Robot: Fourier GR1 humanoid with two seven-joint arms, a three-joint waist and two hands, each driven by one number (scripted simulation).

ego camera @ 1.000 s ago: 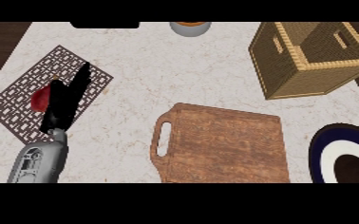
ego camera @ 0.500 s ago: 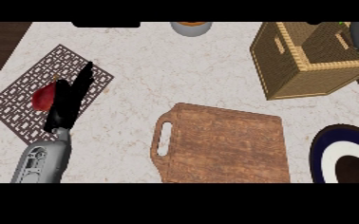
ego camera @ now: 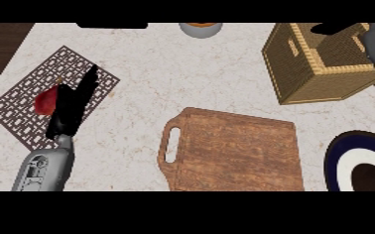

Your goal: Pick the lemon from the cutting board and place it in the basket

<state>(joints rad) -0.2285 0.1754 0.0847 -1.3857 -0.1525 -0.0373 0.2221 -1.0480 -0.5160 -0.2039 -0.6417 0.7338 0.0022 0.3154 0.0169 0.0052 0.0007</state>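
Resting at the far left, the left hand is lying released, fingers straight, over a patterned mat, just beside a red thing, and is sitting much as it was a second ago. Moving right across the table, a grey bowl with something orange in it is showing at the top edge. The board is lying bare, so the lemon is not waiting there. Further right, the basket is standing open, and nothing yellow is showing inside it. The change is happening here: a dark shape, seemingly the right hand, is now hanging over the basket's rim, where a second ago nothing was. I cannot tell whether it is clenched or released. The lemon is showing nowhere, so it is probably hidden in that hand, meaning the placing is likely close. A dark plate is lying at the right edge, holding nothing
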